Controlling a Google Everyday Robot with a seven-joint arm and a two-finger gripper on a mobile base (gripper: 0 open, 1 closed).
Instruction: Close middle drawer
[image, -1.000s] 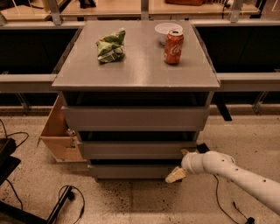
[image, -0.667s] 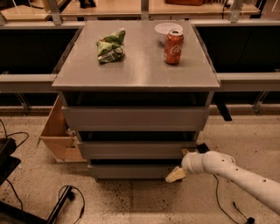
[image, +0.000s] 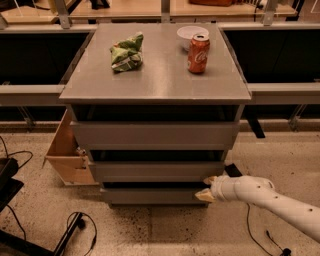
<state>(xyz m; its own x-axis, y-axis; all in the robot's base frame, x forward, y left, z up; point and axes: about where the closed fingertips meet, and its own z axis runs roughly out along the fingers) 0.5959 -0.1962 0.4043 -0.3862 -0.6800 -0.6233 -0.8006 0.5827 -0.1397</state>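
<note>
The grey cabinet (image: 155, 82) has three drawer fronts. The middle drawer (image: 150, 171) is the shallow grey front second from the top, with a dark gap above it; its inside is hidden. My gripper (image: 206, 187) is at the right end of the cabinet, level with the gap between the middle and lowest fronts. Its beige fingertips (image: 209, 179) are spread apart and hold nothing. The upper tip is at the middle drawer's lower right corner. The white arm (image: 270, 197) reaches in from the right.
A green chip bag (image: 127, 52), a red soda can (image: 198, 53) and a white bowl (image: 189, 33) sit on the cabinet top. A cardboard box (image: 67, 155) stands at the left. Cables (image: 75, 222) lie on the floor at the lower left.
</note>
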